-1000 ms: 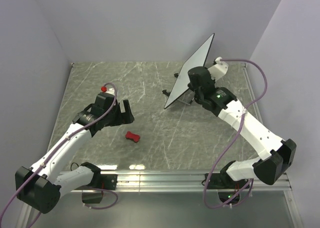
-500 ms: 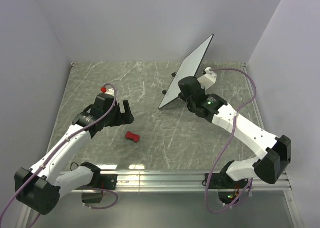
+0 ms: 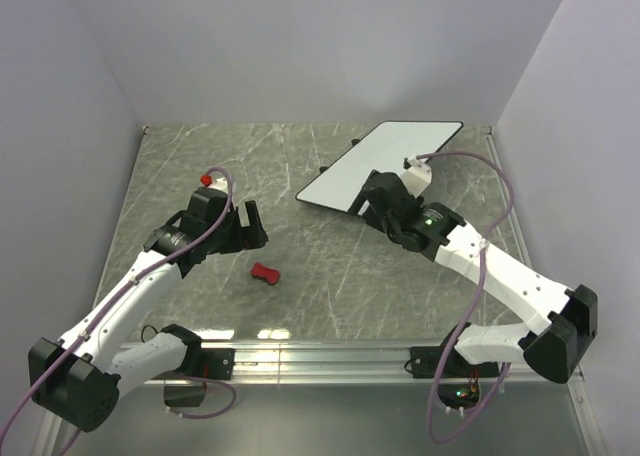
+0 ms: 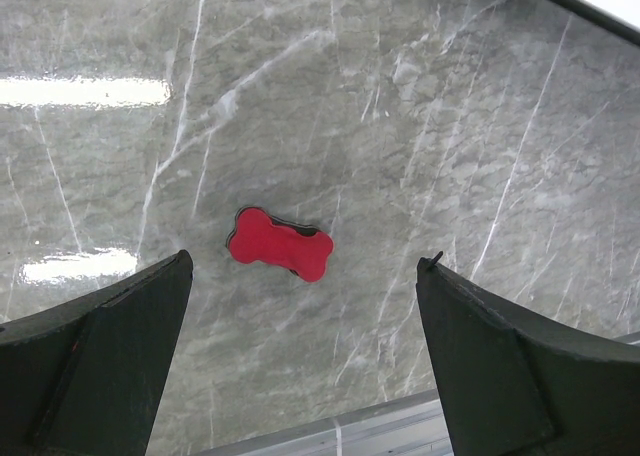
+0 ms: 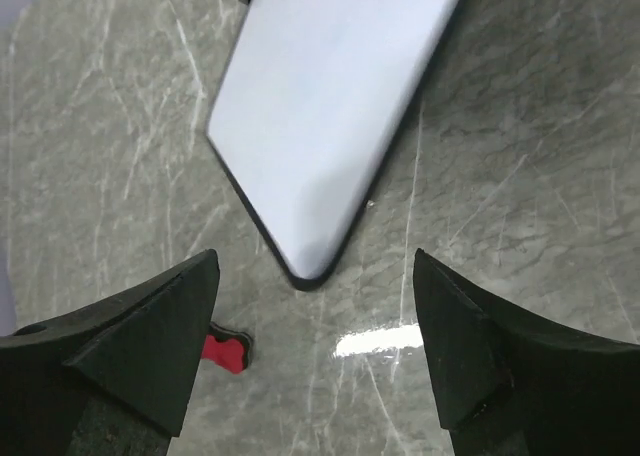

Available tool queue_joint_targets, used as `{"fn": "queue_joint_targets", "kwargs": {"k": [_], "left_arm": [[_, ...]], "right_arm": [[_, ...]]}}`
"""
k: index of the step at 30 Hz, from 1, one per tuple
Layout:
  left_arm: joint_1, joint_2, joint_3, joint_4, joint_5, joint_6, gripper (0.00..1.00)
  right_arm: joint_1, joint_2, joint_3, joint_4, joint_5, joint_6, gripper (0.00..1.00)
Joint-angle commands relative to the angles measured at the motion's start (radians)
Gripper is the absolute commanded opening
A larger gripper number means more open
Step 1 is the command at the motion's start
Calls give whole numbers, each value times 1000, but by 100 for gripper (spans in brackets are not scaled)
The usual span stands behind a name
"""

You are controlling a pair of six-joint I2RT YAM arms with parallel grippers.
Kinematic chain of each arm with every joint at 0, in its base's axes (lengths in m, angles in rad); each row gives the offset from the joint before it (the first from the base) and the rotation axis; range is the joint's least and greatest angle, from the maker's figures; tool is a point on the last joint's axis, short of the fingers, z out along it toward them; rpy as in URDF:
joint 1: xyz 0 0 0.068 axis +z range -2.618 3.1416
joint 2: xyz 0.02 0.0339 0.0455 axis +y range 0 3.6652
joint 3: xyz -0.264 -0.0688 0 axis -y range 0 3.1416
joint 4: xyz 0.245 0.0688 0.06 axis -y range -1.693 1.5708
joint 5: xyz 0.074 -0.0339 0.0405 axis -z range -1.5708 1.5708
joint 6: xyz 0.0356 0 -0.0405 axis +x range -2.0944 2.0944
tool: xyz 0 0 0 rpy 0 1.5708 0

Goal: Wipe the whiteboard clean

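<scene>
Whiteboard (image 3: 385, 161) flat on marbled table (image 3: 320, 276). Right gripper (image 5: 315, 261) wide, empty, over its corner. Left gripper (image 4: 305, 261) wide above red eraser (image 4: 280, 244).

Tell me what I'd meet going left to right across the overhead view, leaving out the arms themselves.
Red cap on the left arm's cable → red eraser → whiteboard.
</scene>
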Motion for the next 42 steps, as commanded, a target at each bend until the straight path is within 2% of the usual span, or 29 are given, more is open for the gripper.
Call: {"fn": "queue_joint_targets", "kwargs": {"k": [1, 9, 18, 24, 27, 29, 33, 42], "left_arm": [[2, -19, 0, 31, -19, 14, 100], [3, -12, 1, 28, -18, 11, 99], [3, -5, 46, 10, -25, 9, 99], [1, 73, 202, -24, -59, -3, 99], [2, 124, 305, -44, -87, -3, 99], [1, 150, 369, -57, -98, -6, 99], [1, 181, 504, -88, -114, -6, 99], [1, 221, 671, -189, -210, -28, 99]], "right_arm": [[-2, -80, 0, -33, 43, -18, 85], [-13, -177, -40, -52, 95, -58, 86], [-13, -321, 58, -207, 112, -135, 86], [-13, -525, 40, -176, 42, -185, 85], [-11, -589, 9, -179, -26, -205, 95], [-11, -609, 12, -217, -17, -176, 100], [-11, -643, 17, -291, 0, -143, 100], [-13, -755, 6, -291, -63, -265, 100]]}}
